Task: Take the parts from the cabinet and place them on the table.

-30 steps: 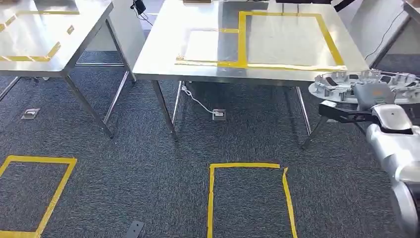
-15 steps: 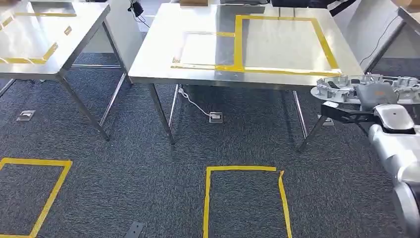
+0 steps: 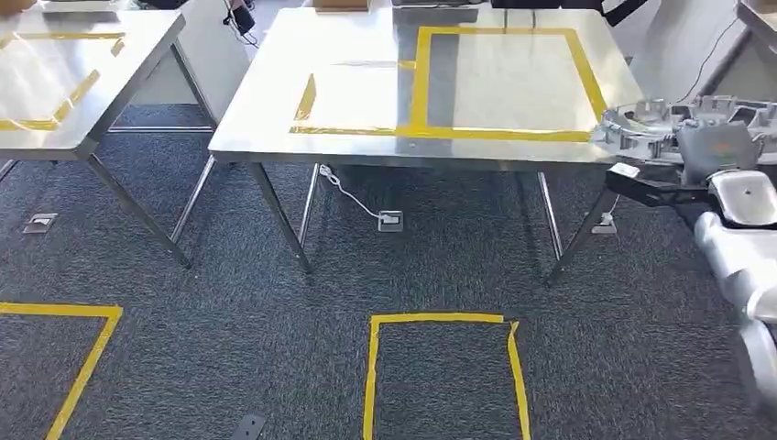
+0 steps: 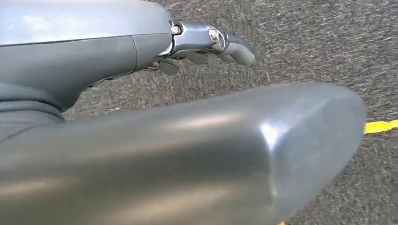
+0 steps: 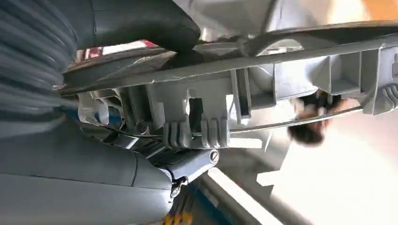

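A round grey plastic part (image 3: 662, 123) with ribs and clips hangs at the right end of the steel table (image 3: 366, 147), its rim over the table's corner. My right hand (image 3: 711, 147) grips it from the near side. In the right wrist view the thumb (image 5: 141, 23) lies on the part's (image 5: 263, 89) rim, with the other fingers under it. A yellow tape rectangle (image 3: 499, 82) marks the tabletop. My left hand (image 4: 206, 40) hangs over the carpet, fingers apart and holding nothing.
A second steel table (image 3: 55, 101) stands at the left. Yellow tape boxes (image 3: 440, 376) mark the carpet in front of me. A floor socket (image 3: 390, 220) with a white cable lies under the table, between its legs.
The whole picture has shifted: the camera has moved closer to the table. My right hand still holds the part, which now reaches over the table's right corner.
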`<action>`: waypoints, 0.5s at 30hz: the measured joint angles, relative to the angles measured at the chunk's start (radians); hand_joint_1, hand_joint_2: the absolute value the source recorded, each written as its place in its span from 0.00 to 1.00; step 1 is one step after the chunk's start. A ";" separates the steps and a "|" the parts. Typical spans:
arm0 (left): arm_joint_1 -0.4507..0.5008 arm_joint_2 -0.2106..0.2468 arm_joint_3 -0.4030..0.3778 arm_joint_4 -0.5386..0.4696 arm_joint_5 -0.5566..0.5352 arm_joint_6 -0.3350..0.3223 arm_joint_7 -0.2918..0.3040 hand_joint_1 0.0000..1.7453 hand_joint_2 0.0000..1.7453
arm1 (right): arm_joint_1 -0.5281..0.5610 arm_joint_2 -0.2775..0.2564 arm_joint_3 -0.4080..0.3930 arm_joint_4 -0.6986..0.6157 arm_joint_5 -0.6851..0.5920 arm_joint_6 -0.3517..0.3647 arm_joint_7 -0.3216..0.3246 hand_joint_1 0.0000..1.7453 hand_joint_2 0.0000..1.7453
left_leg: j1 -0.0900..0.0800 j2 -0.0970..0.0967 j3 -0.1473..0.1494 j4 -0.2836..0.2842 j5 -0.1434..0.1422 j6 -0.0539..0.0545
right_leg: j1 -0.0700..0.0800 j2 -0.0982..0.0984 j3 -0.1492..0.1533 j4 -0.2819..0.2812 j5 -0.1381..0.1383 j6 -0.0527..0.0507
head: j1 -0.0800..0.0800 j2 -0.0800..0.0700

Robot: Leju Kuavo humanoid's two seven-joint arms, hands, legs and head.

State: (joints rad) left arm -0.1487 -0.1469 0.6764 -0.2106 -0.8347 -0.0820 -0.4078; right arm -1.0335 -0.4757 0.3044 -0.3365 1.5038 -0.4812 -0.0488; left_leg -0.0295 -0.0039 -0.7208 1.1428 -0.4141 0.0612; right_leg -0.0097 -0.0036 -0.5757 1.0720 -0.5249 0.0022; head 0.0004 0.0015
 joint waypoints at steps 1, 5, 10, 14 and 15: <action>0.001 0.007 0.000 -0.001 0.000 0.001 0.001 0.00 0.00 | 0.002 0.000 0.000 -0.004 -0.006 -0.036 -0.006 1.00 1.00 | -0.019 0.003 0.023 -0.055 0.014 0.040 | -0.005 -0.003 0.011 -0.010 -0.005 -0.004 | 0.003 0.000; 0.003 0.007 -0.006 -0.001 0.000 0.004 0.002 0.00 0.00 | -0.012 0.002 -0.001 -0.043 -0.033 -0.177 -0.057 1.00 1.00 | -0.025 0.002 0.075 -0.123 0.000 0.052 | -0.005 -0.008 0.034 -0.026 0.017 0.026 | 0.005 0.000; -0.003 0.000 -0.008 -0.002 -0.002 0.008 0.005 0.00 0.00 | 0.018 0.003 -0.005 -0.164 -0.065 -0.216 -0.110 1.00 1.00 | -0.003 -0.014 0.140 -0.176 -0.007 0.019 | -0.013 0.004 -0.091 0.177 -0.061 0.046 | 0.009 0.000; 0.007 -0.006 -0.009 0.000 -0.006 0.008 0.007 0.00 0.00 | 0.061 0.003 -0.013 -0.265 -0.096 -0.219 -0.139 1.00 1.00 | 0.015 -0.027 0.162 -0.155 -0.044 -0.007 | -0.035 0.004 -0.126 0.107 0.026 0.074 | 0.011 0.000; 0.007 -0.007 -0.009 0.000 -0.006 0.008 0.008 0.00 0.00 | 0.072 0.003 -0.015 -0.285 -0.108 -0.219 -0.150 1.00 1.00 | 0.021 -0.030 0.166 -0.141 -0.059 -0.018 | -0.044 0.003 -0.101 0.018 0.097 0.087 | 0.012 0.000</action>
State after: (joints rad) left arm -0.1418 -0.1537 0.6676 -0.2102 -0.8412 -0.0736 -0.4002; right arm -0.9613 -0.4730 0.2899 -0.6215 1.3954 -0.7004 -0.1984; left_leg -0.0087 -0.0341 -0.5552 1.0020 -0.4727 0.0436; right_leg -0.0533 -0.0002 -0.6763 1.0899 -0.4284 0.0888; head 0.0122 0.0015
